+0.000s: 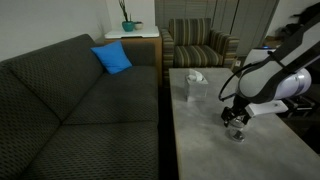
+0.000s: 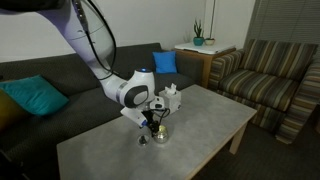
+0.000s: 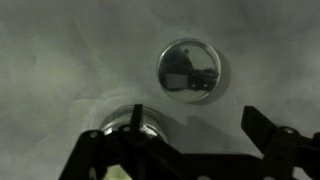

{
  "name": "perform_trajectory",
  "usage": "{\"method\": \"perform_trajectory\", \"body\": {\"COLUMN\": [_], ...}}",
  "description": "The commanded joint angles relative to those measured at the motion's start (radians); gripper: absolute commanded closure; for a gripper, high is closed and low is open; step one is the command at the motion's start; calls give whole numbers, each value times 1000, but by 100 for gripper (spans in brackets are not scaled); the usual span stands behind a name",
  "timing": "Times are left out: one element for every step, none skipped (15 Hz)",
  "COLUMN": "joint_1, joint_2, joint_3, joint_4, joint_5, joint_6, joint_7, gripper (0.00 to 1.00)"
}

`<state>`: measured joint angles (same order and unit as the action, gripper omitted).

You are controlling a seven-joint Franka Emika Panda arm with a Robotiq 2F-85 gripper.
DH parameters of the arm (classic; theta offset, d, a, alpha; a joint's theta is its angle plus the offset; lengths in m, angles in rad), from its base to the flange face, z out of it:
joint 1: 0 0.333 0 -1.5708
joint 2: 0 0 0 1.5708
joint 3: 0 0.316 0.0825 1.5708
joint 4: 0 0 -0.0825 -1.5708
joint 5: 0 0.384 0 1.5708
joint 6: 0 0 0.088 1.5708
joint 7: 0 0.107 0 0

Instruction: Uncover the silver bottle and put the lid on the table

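Observation:
The silver bottle [image 2: 161, 133] stands on the table [image 2: 200, 120], just beside my gripper [image 2: 149, 130]. A smaller silvery piece, apparently the lid [image 2: 143, 140], lies on the table on the gripper's other side. In the wrist view my gripper [image 3: 185, 140] is open and empty above bare table. One round shiny piece [image 3: 190, 68] lies ahead of the fingers. Another round silvery piece [image 3: 135, 120] sits partly under one finger. I cannot tell there which is the bottle and which is the lid. In an exterior view the gripper [image 1: 235, 119] hovers over the silver pieces [image 1: 238, 131].
A white tissue box [image 2: 172, 97] stands on the table close behind the gripper; it also shows in an exterior view [image 1: 193, 84]. A dark sofa [image 1: 70, 100] runs along one long table edge. A striped armchair [image 2: 265, 70] stands past the table's end.

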<state>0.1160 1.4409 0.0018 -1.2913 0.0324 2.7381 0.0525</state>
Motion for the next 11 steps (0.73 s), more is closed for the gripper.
{"method": "perform_trajectory", "body": {"joint_1": [-16,-17,-16,-14,-10,-8,-6,-13,-12,-13,-15], "joint_2": [-109,-136,-159,-186,-211,-238,-254,-271,-285,-299,-312], "joint_3": [17,20,20,20,16,14,11,17,15,16,18], "joint_4": [-117,-149,-174,-207,-236,-267,-287,-304,-320,-337,-350], "joint_5": [-10,-11,-11,-12,-11,-11,-11,-27,-32,-38,-43], "joint_6": [-34,-28,-25,-18,-14,-9,-5,-9,-12,-10,-11], "joint_7": [-49,-61,-68,-78,-79,-82,-83,-76,-77,-79,-80], "gripper": [0,0,0,0,0,0,0,0,0,0,0]}}
